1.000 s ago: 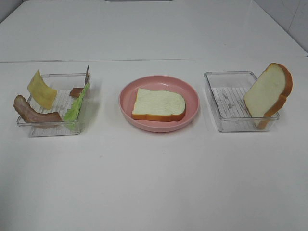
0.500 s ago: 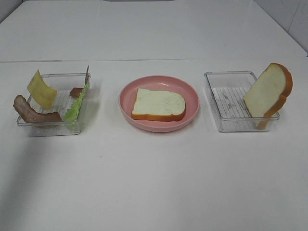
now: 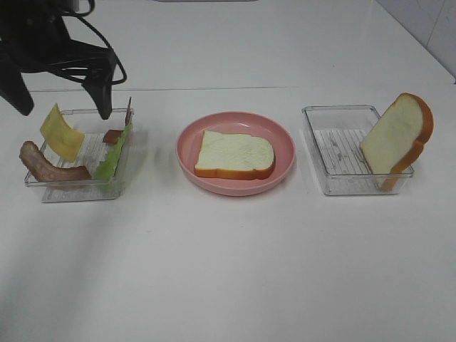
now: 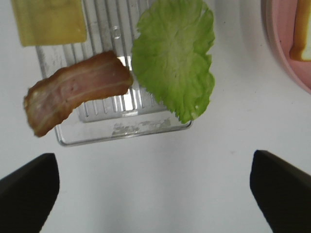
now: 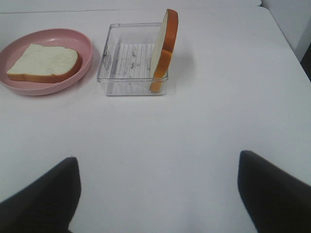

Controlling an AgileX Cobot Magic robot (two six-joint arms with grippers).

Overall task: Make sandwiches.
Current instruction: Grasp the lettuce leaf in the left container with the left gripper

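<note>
Filling pickup in hand; left gripper (image 3: 65, 112) spread wide above tray (image 4: 121, 136) of lettuce (image 4: 174, 58), bacon (image 4: 75, 90), cheese (image 4: 48, 19); bread slice (image 3: 235, 153) flat on plate (image 3: 235, 187); right gripper (image 5: 155, 194) agape, idle; next: descend, pinch lettuce edge.

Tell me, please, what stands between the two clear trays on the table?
The pink plate, with one bread slice lying flat on it. The exterior high view shows this.

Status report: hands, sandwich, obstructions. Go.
Left hand open, empty, over the fillings tray. Right hand open, empty. One bread slice flat on plate; second slice, lettuce, bacon, cheese unstacked. Nothing blocking the tray.
</note>
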